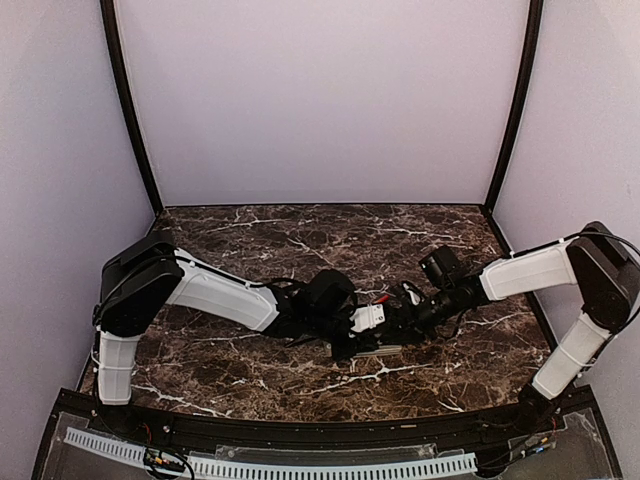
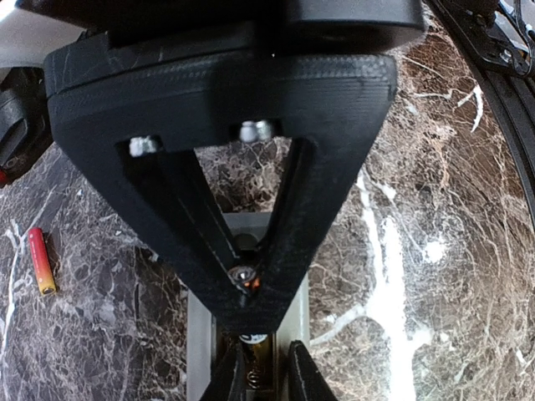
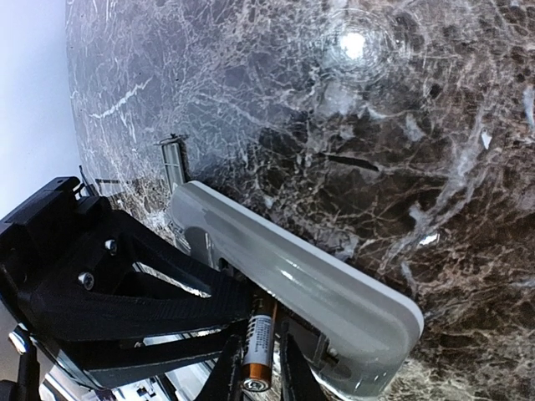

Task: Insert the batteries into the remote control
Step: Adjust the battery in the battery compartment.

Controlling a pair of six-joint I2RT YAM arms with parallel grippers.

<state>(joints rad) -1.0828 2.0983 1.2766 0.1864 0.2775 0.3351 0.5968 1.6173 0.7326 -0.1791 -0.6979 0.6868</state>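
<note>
**Top view.** The worktop [image 1: 250,240] is glossy dark brown marble pattern with white veins. The left arm [image 1: 215,295] and right arm [image 1: 525,270], white shells with black joints, meet over the middle of the worktop, somewhat toward its near edge. The remote [image 1: 378,351] lies beneath that meeting point as a slim pale grey bar, its long side roughly parallel to the near edge. Neither hand's state can be read here.

**Left wrist view.** The left gripper [image 2: 266,368] has black fingers set narrow above the remote's grey back. Between them show a gold-toned cylinder and a coil spring in the recess. Whether the fingers clamp anything cannot be told. The right gripper [image 2: 247,286], a black triangular frame with a ribbed printed surface, points down onto the remote, with a speck of orange at its tip. A loose battery [image 2: 40,261], a red cylinder with a yellow end, lies flat on the worktop, well apart from the remote.

**Right wrist view.** The right gripper [image 3: 261,338] is closed on a battery [image 3: 256,368], a pale labelled cylinder with a copper-orange band and a metallic end. The battery runs lengthwise between the fingers and its far end meets the remote's rounded, glossy white edge [image 3: 292,267]. A small flat ribbed grey piece [image 3: 171,160] lies on the worktop just beyond the remote.
</note>
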